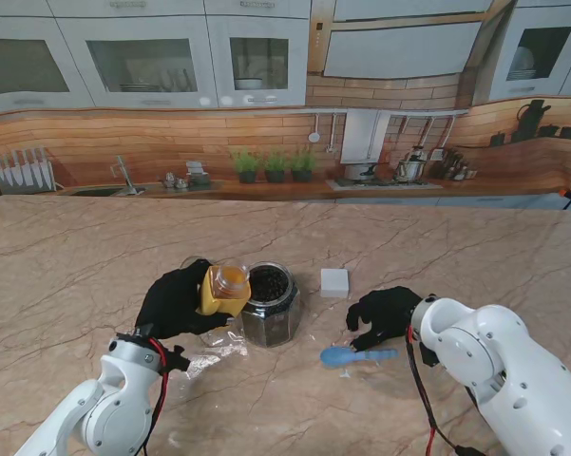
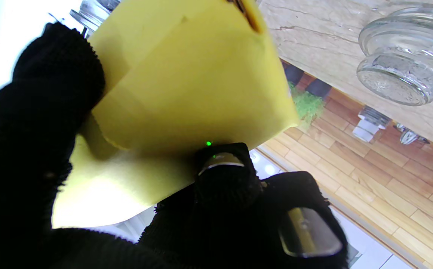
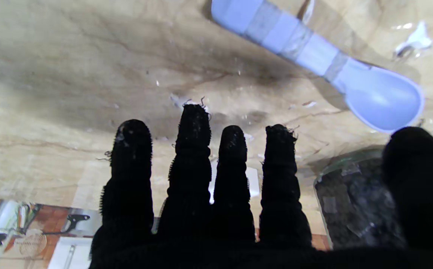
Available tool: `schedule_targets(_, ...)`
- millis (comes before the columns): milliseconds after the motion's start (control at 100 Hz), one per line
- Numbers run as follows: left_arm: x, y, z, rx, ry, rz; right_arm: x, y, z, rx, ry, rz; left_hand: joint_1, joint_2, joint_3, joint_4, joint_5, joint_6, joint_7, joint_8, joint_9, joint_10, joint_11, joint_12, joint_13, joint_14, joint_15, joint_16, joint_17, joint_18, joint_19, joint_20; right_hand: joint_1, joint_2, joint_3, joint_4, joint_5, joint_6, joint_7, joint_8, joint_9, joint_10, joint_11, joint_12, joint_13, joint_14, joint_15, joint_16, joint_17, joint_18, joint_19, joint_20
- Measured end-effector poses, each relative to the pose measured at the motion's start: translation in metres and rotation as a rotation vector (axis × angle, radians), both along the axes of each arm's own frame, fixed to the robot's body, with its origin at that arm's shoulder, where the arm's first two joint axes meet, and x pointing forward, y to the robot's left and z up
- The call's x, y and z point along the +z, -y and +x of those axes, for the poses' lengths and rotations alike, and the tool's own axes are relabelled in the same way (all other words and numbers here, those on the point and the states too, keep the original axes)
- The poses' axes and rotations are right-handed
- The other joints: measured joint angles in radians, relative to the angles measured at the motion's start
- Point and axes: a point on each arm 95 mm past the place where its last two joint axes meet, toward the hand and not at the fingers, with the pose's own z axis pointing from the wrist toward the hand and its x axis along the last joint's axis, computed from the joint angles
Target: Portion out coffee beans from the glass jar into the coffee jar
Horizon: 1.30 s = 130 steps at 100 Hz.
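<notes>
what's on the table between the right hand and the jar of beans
In the stand view, a small white block sits between the right hand and the glass jar; the blue spoon lies nearer me.

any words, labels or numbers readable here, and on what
None can be read.
Yellow-labelled amber coffee jar held tilted in the left hand: label face plain yellow, no print visible.
Glass jar of dark coffee beans: bits of clear tape, no text.
Light blue plastic spoon, small white block: blank.
Right hand open, holding nothing.

No readable text, label, brand, number or sign anywhere in these views.
</notes>
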Motion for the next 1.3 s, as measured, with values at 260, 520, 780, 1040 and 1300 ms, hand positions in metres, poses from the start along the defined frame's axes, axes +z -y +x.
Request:
schedule_targets(260, 0.001, 0.000, 0.000, -0.006, 0.003, 0.000, 0.022, -0.003, 0.023, 0.039, 0.117, 0.049, 0.000, 0.000, 0.000, 0.000, 0.000, 0.000, 0.000, 0.000, 0.000, 0.000, 0.000, 0.000, 0.000, 0.000, 0.000, 0.000, 0.000, 0.000, 0.000, 0.000, -0.013, 0.001, -0.008, 0.000, -0.048, -0.130, -0.041, -0.007, -0.123, -0.027, -0.037, -0.016, -0.158, 0.001, -0.056, -0.043, -0.111, 0.023, -0.042, -0.004)
schedule_targets(520, 0.002, -0.002, 0.000, -0.004, 0.008, 0.000, 0.033, -0.021, 0.050, 0.056, 0.141, 0.070, 0.000, 0.000, 0.000, 0.000, 0.000, 0.000, 0.000, 0.000, 0.000, 0.000, 0.000, 0.000, 0.000, 0.000, 0.000, 0.000, 0.000, 0.000, 0.000, 0.000, 0.035, -0.082, -0.005, -0.014, -0.149, -0.235, -0.106, -0.038, -0.229, -0.038, -0.103, -0.083, -0.218, 0.073, -0.148, -0.153, -0.129, 0.176, -0.084, -0.025)
schedule_targets(780, 0.003, -0.005, 0.000, 0.000, 0.010, 0.001, 0.027, -0.035, 0.074, 0.048, 0.155, 0.074, 0.000, 0.000, 0.000, 0.000, 0.000, 0.000, 0.000, 0.000, 0.000, 0.000, 0.000, 0.000, 0.000, 0.000, 0.000, 0.000, 0.000, 0.000, 0.000, 0.000, 0.115, -0.217, 0.001, -0.023, -0.226, -0.243, -0.221, -0.104, -0.316, -0.038, -0.195, -0.165, -0.242, 0.136, -0.177, -0.198, -0.036, 0.254, -0.072, -0.115)
schedule_targets(1040, 0.003, -0.007, 0.000, 0.001, 0.014, 0.000, 0.011, -0.042, 0.092, 0.004, 0.200, 0.000, 0.000, 0.000, 0.000, 0.000, 0.000, 0.000, 0.000, 0.000, 0.000, 0.000, 0.000, 0.000, 0.000, 0.000, 0.000, 0.000, 0.000, 0.000, 0.000, 0.000, 0.179, -0.228, -0.028, -0.023, -0.226, -0.244, -0.229, -0.081, -0.316, -0.030, -0.200, -0.138, -0.215, 0.150, -0.119, -0.190, 0.064, 0.239, -0.033, -0.140)
schedule_targets(1300, 0.002, -0.007, 0.000, -0.001, 0.013, 0.000, -0.010, -0.044, 0.102, -0.037, 0.175, -0.007, 0.000, 0.000, 0.000, 0.000, 0.000, 0.000, 0.000, 0.000, 0.000, 0.000, 0.000, 0.000, 0.000, 0.000, 0.000, 0.000, 0.000, 0.000, 0.000, 0.000, 0.283, -0.229, -0.067, -0.026, -0.226, -0.244, -0.229, -0.058, -0.316, -0.030, -0.131, -0.111, -0.143, 0.149, -0.064, -0.161, 0.148, 0.168, -0.011, -0.153)
